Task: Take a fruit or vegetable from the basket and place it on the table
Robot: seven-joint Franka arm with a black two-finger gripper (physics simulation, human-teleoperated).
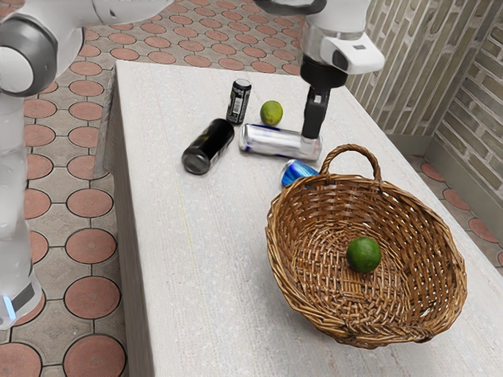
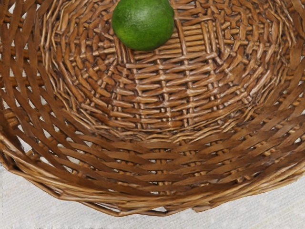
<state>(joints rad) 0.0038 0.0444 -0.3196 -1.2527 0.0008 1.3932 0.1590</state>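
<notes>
The black gripper (image 1: 313, 135) points down in the exterior view, behind the basket's handle and in front of part of the silver can; how far it stands open cannot be told. The wicker basket (image 1: 305, 308) stands on the table (image 1: 189, 259). A dark green lime (image 1: 363, 254) lies on the basket's floor, apart from the gripper. From the wrist view, the same lime (image 2: 144, 24) rests on the woven bottom, and the near wall of the basket (image 2: 157, 176) curves round below it.
Beyond the basket lie a silver can (image 1: 267, 141), a blue can (image 1: 297, 171) partly hidden by the basket's rim, a large black can (image 1: 208, 147), a smaller black can (image 1: 238, 102) and a yellow-green lime (image 1: 271, 113). The basket's handle (image 1: 350, 148) arches above its rim.
</notes>
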